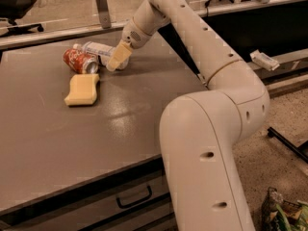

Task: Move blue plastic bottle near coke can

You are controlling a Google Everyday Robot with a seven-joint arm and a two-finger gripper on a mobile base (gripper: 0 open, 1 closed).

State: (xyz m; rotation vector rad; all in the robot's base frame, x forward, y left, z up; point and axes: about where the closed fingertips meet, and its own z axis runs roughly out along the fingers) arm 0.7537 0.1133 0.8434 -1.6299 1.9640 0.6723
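Camera view is showing one coke can (79, 61) lying on the table (57, 143), one blue plastic bottle (98, 48) lying just behind it, and one yellow sponge (83, 89) just in front. The one hand (118, 57) is sitting at the bottle's end away from the can; I cannot tell whether it is gripping.

Dim; end effector (117, 57) shadows table (144, 97), seemingly.

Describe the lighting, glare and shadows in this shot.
Camera view: warm, dim overhead light leaves a soft glare patch on the grey tabletop, nearer the camera than the yellow rectangular sponge. The end effector is down at the pale translucent plastic bottle beside the red soda can, with a soft shadow on the table to its right.
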